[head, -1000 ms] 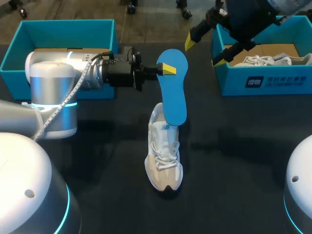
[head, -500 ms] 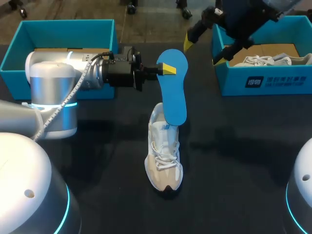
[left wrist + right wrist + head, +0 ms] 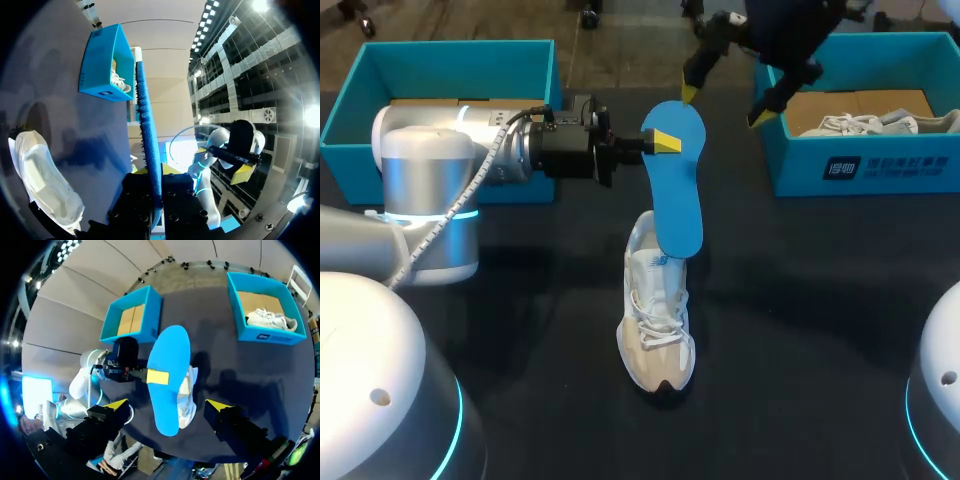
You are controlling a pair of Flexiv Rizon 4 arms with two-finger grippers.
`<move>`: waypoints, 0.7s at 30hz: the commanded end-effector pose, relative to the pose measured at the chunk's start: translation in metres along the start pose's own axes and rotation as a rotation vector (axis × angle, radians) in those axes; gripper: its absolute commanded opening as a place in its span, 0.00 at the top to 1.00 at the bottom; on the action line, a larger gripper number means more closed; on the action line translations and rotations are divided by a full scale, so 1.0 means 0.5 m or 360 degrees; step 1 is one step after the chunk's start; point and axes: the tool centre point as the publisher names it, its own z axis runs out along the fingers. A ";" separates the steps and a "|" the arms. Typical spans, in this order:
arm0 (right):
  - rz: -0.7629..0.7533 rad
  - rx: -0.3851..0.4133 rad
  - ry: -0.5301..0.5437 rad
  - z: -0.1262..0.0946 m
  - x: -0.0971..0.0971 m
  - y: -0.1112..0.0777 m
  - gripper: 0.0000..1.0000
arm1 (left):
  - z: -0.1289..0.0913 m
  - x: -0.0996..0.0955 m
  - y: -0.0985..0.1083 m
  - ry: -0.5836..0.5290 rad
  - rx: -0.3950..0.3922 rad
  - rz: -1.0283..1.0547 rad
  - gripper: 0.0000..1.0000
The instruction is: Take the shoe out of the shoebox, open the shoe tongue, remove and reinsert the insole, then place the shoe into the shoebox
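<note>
Above the white mesh sneaker [image 3: 656,320] on the dark surface [image 3: 800,300], the left claw [image 3: 665,141] pinches the thin blue foam insole [image 3: 678,195] near one end. It looks light and bendy, so an edge hold suits it. The right claw [image 3: 725,105] hangs spread.

Observed: silver-white left arm [image 3: 420,170] with cylindrical joints, glowing cyan seam rings, white coiled cable [image 3: 480,165] and a black boxy wrist. The left hand [image 3: 665,142] and right hand [image 3: 722,105] have black fingers with bright yellow tips. White domed housings [image 3: 370,370], cyan-ringed.

Dark table [image 3: 820,300], spare white shoe [image 3: 850,124], brown cardboard liner [image 3: 131,320]
</note>
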 end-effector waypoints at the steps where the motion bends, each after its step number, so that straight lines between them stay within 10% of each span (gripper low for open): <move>1: -0.0027 0.0064 -0.0288 0.007 0.036 0.030 0.00 | -0.001 0.001 0.002 -0.0006 0.0001 -0.0001 1.00; 21: -0.0108 -0.0037 -0.0460 0.020 0.038 -0.006 0.00 | -0.001 0.001 0.002 -0.0006 0.0001 -0.0001 1.00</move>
